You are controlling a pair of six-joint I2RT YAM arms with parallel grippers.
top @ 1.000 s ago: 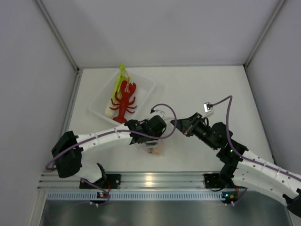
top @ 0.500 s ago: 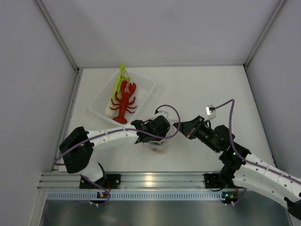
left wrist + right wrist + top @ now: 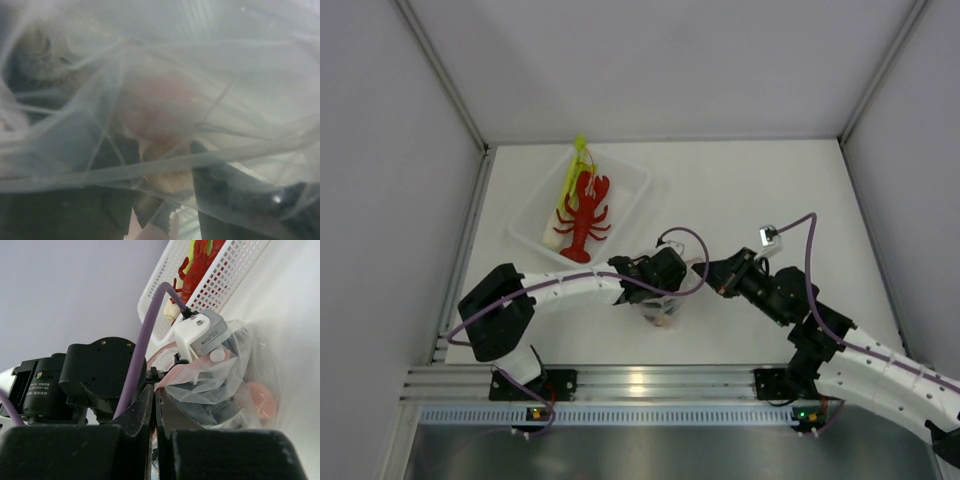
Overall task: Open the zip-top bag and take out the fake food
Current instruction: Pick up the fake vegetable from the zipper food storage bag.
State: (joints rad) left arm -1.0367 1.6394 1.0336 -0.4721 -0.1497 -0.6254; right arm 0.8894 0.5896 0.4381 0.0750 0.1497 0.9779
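Note:
The zip-top bag (image 3: 662, 312) lies crumpled on the table near the front, and shows clear and floppy in the right wrist view (image 3: 225, 382). My left gripper (image 3: 663, 285) is pushed into it, fingers apart, with plastic draped over the whole left wrist view (image 3: 160, 152). A pinkish-beige round piece (image 3: 160, 102) lies ahead of the fingers inside the bag and also shows through the plastic (image 3: 262, 400). A blurred grey shape (image 3: 42, 62) sits beside it. My right gripper (image 3: 156, 390) is shut on the bag's pink zip edge (image 3: 187, 372). The red lobster (image 3: 583, 212) and leek (image 3: 572, 172) lie in the basket.
The white mesh basket (image 3: 620, 215) stands at the back left, close to the left arm's forearm, and its wall (image 3: 235, 275) shows in the right wrist view. The left wrist camera and its purple cable (image 3: 150, 330) sit just in front of my right gripper. Grey walls enclose the table.
My left arm has pushed right and slightly nearer, deeper into the bag, its elbow swinging inward. My right gripper has shifted a little right, still holding the bag's edge.

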